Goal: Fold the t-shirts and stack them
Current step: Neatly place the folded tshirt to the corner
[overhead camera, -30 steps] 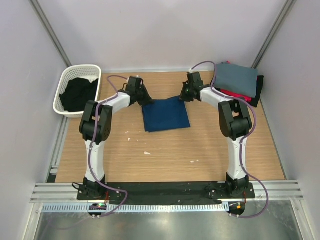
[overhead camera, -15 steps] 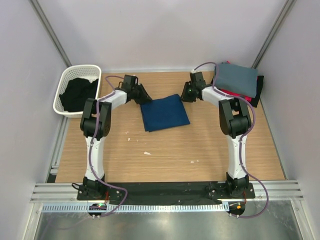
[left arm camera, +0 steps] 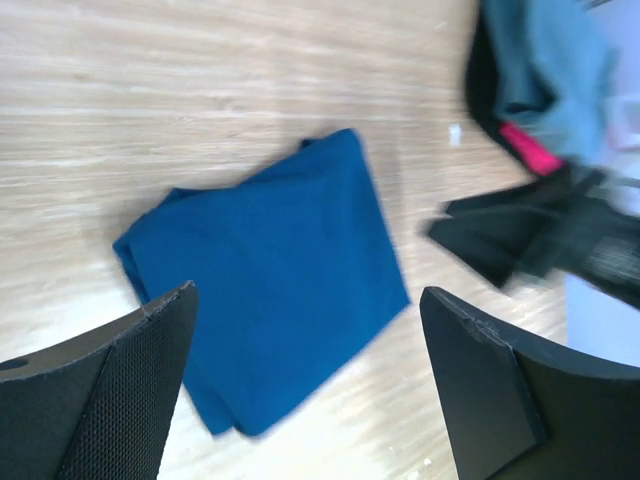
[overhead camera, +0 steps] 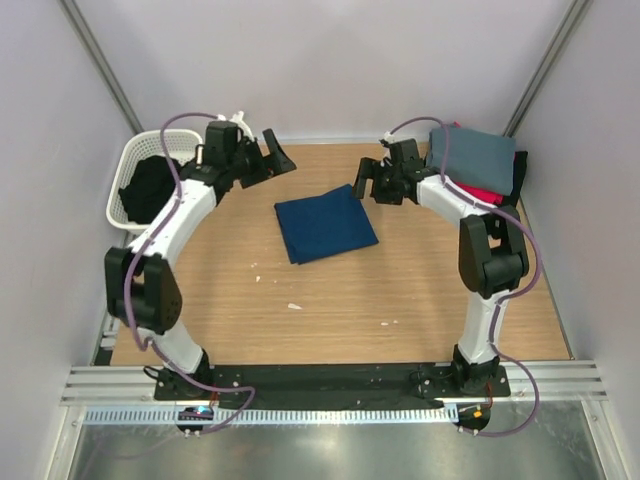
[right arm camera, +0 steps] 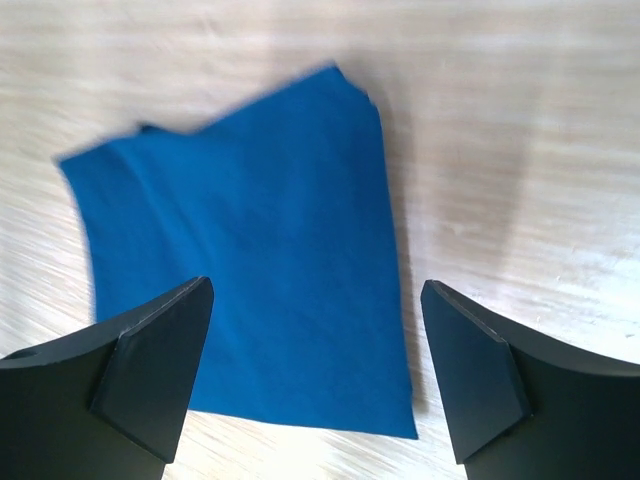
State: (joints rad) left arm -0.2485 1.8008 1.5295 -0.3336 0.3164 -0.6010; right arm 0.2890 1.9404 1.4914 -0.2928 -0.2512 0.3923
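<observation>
You see the basket (overhead camera: 150,182) holding black cloth (overhead camera: 148,190) only from the top view, left of the navy tee (overhead camera: 325,222) | wrist views show the tee folded flat on the table (overhead camera: 340,300) | left gripper (overhead camera: 268,157) wide, empty | right gripper (overhead camera: 368,185) wide, empty | stack (overhead camera: 478,165), grey on top, right of the tee

Bright, even overhead light – soft shadows on the table (overhead camera: 330,300); both wrist views smear with motion blur, especially the edges.
</observation>
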